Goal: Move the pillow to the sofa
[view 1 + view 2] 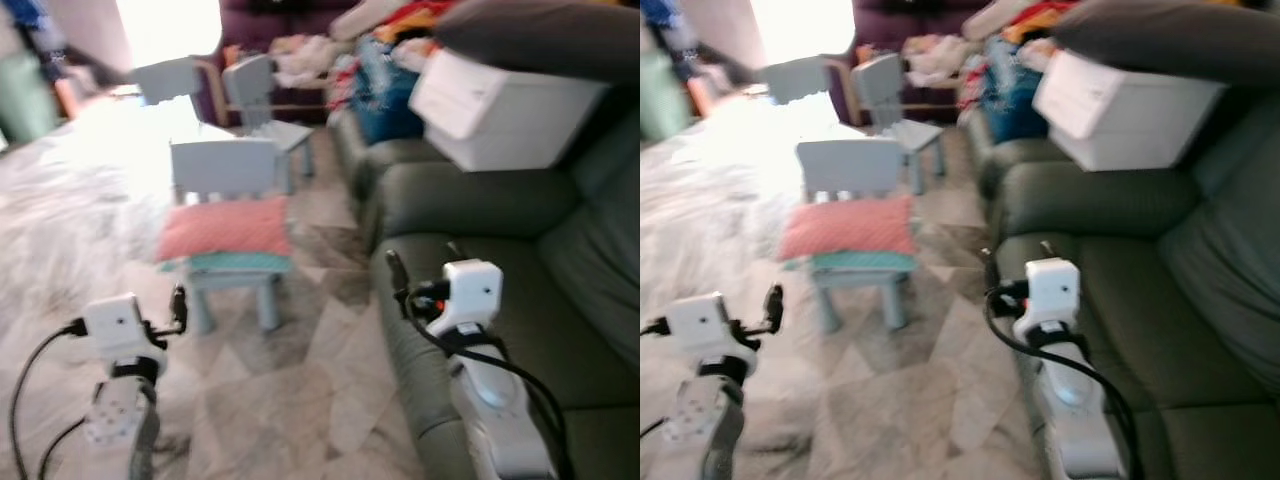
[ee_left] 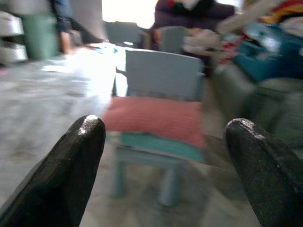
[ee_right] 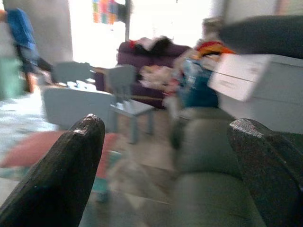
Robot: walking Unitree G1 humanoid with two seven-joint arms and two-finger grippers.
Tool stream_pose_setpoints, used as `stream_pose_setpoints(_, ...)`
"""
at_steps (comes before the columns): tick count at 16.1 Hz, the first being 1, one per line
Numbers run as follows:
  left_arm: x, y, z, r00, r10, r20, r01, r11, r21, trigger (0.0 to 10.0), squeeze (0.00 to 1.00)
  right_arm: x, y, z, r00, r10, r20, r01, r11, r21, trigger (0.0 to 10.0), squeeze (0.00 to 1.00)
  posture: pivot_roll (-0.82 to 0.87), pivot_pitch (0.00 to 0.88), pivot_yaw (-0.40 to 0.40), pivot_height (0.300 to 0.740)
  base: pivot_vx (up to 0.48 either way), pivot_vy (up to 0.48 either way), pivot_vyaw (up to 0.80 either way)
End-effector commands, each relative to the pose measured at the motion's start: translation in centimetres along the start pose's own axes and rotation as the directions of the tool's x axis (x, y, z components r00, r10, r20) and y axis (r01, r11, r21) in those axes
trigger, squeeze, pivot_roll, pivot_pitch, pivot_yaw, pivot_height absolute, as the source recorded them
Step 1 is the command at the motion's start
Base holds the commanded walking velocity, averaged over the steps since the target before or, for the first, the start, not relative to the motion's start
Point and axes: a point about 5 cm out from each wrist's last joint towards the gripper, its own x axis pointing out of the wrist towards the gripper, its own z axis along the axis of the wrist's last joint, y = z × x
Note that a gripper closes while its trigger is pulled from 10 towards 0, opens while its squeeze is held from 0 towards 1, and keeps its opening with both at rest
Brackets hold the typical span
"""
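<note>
A pink pillow [image 1: 226, 227] lies on top of a teal cushion [image 1: 238, 262] on the seat of a small light-blue chair [image 1: 225, 170], ahead of me on the tiled floor. The dark green sofa [image 1: 500, 290] runs along the right. My left gripper [image 1: 178, 306] hangs short of the chair, open and empty; its wrist view looks straight at the pillow [image 2: 154, 118]. Raised over the sofa's front edge, my right gripper [image 1: 397, 272] is open with nothing between its fingers [image 3: 66, 175].
A white box [image 1: 495, 115] and a dark cushion [image 1: 540, 35] sit on the sofa's far end, with piled clothes [image 1: 385, 60] beyond. Two more light-blue chairs [image 1: 262, 105] stand farther back. Blue cloth [image 3: 21, 45] is at the far left. The picture is blurred.
</note>
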Motion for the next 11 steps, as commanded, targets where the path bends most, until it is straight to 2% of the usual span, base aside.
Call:
stream_pose_setpoints(1,0.03,0.72,0.36,1.0,0.018,0.009,-0.018,1.0,0.018,10.0,0.0,0.28,0.38,0.37,1.0,0.01,0.016,-0.01,1.0,0.016,10.0,0.0,-0.1,0.0,-0.003,0.74,0.435,0.0,0.0)
stream_pose_setpoints(11,0.06,0.63,0.35,1.0,0.016,0.007,-0.016,1.0,0.013,10.0,0.0,0.32,0.34,0.4,1.0,0.012,0.017,-0.012,1.0,0.011,10.0,0.0,-0.1,0.0,-0.005,0.74,0.435,0.0,0.0)
